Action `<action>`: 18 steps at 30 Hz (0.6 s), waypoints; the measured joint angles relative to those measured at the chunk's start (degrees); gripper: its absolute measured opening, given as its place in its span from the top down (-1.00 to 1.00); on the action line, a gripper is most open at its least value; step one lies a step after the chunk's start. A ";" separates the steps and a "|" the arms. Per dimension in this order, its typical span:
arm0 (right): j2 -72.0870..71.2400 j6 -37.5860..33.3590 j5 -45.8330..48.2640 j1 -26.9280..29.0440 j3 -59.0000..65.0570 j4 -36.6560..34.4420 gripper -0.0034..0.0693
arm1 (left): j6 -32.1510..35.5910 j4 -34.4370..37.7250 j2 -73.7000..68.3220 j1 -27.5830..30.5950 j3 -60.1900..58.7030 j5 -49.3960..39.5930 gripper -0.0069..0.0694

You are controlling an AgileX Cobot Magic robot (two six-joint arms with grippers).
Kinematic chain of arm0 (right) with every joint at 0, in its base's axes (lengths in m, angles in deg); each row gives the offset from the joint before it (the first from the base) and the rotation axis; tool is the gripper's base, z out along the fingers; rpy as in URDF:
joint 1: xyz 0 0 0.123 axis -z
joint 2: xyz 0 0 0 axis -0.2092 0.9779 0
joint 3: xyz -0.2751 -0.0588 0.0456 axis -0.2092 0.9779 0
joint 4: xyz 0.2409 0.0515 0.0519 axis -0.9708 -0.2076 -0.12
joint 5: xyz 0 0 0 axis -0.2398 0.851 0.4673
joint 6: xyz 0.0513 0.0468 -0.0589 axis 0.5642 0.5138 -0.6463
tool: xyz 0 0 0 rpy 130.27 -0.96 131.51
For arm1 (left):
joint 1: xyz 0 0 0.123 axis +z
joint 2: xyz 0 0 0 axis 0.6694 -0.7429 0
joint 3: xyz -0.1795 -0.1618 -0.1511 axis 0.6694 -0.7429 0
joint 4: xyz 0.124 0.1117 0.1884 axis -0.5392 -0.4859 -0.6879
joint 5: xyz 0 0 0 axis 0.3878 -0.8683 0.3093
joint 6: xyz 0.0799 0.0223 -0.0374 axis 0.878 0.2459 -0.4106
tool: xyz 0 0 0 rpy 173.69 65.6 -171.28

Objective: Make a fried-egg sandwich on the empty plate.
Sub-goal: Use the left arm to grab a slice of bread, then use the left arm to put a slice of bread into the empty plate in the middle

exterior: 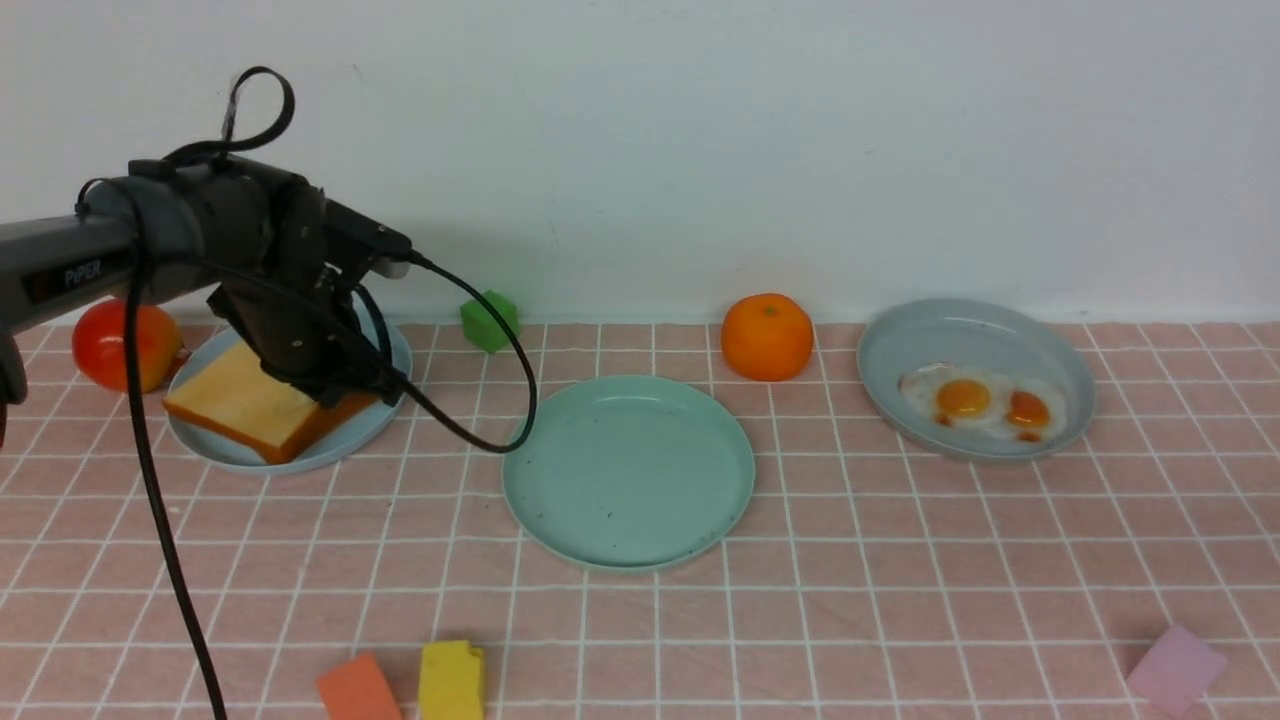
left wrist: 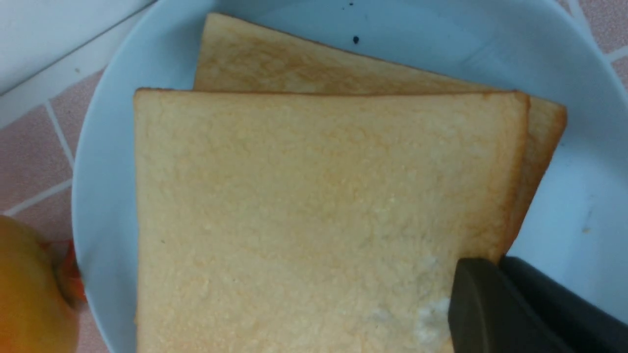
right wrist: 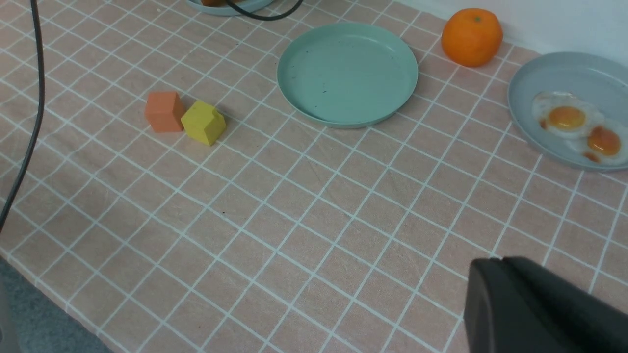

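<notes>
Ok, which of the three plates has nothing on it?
The teal-green plate in the middle. The light blue plate on the left holds toast, the grey-blue dish on the right holds fried eggs.

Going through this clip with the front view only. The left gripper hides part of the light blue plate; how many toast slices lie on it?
Observer: Two square, tan, orange-crusted pieces, stacked: the top toast slice lies skewed over the lower toast slice.
Operator: Is the left gripper shut on one?
Observer: Cannot tell; the left wrist view shows two dark fingers close together, at the top toast slice's corner.
Operator: And the right arm? It is out of my view.
Observer: Its wrist view shows two dark fingers above bare pink checked cloth, apart from the round teal-green plate.
</notes>
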 joint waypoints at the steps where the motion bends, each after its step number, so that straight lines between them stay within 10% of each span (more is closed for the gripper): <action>1: 0.00 0.00 0.00 0.00 0.00 0.00 0.78 | 0.00 -0.17 0.00 0.00 0.27 -0.35 0.85; 18: 0.00 0.00 0.00 0.00 0.00 0.06 0.73 | -4.87 4.87 13.93 -10.47 2.22 -7.56 0.85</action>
